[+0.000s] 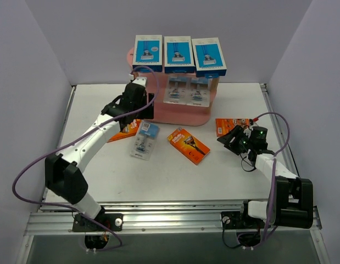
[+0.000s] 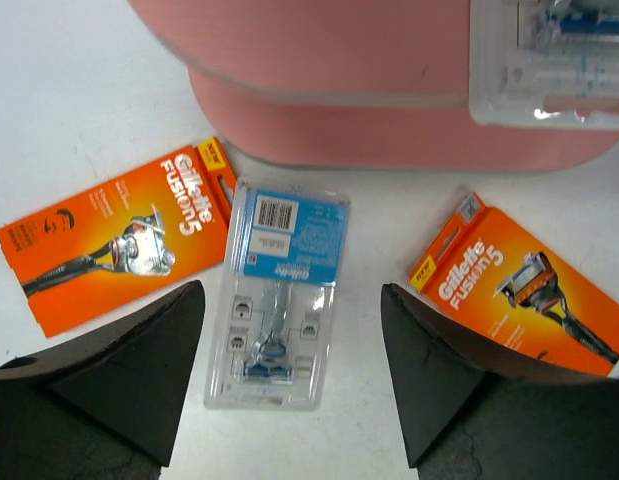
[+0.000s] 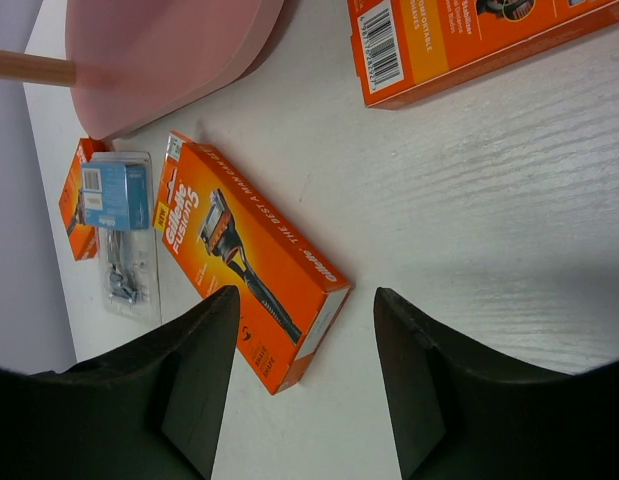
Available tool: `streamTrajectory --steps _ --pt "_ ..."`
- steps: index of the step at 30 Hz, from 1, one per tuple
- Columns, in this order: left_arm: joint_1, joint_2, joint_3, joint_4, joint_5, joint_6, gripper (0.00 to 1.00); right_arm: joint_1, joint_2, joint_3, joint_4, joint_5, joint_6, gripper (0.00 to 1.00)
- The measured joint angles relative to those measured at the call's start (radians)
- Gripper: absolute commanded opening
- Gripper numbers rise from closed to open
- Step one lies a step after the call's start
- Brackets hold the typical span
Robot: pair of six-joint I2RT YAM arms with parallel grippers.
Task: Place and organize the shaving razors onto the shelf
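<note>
The pink shelf point(image 1: 180, 116) stands at the back centre. Three blue-and-white razor boxes point(image 1: 178, 54) sit side by side on its top board. Two clear blister packs point(image 1: 187, 91) lie on the board below. A third blister pack point(image 1: 145, 140) lies flat on the table with an orange card point(image 1: 188, 145) to its right. Another orange card point(image 1: 124, 131) is partly under the left arm, and a third one point(image 1: 231, 126) lies by the right gripper. My left gripper point(image 2: 291, 292) hangs open above the loose blister pack point(image 2: 279, 300). My right gripper point(image 3: 305, 296) is open and empty over bare table beside the middle orange card point(image 3: 244, 255).
Grey walls close the table on three sides. The shelf's lower pink boards point(image 2: 389, 140) lie just beyond the left fingers. A purple cable point(image 1: 277, 124) loops near the right arm. The table's near edge is a metal rail point(image 1: 170, 217).
</note>
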State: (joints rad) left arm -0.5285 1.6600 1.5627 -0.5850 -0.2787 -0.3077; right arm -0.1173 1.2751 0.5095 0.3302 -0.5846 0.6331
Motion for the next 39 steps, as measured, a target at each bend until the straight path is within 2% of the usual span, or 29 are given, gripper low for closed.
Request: streamTrajectory --steps 10,15,21,34,39 --pt "-0.010 -0.311 -0.349 0.039 0.022 -0.047 0.82 0.000 -0.127 -0.007 -0.063 0.001 -0.006 0.51" --pt "-0.027 -0.338 -0.524 0.066 0.034 -0.107 0.82 0.000 -0.206 -0.038 -0.085 0.002 -0.005 0.51" --pt "-0.019 -0.365 -0.669 0.108 0.079 -0.250 0.82 0.000 -0.230 -0.054 -0.130 0.001 -0.003 0.51" --pt "0.221 -0.606 -0.998 0.352 0.258 -0.486 0.81 0.000 -0.240 -0.058 -0.194 -0.002 -0.022 0.51" --pt "0.350 -0.620 -1.114 0.529 0.398 -0.550 0.81 0.000 -0.240 -0.057 -0.199 -0.008 -0.032 0.51"
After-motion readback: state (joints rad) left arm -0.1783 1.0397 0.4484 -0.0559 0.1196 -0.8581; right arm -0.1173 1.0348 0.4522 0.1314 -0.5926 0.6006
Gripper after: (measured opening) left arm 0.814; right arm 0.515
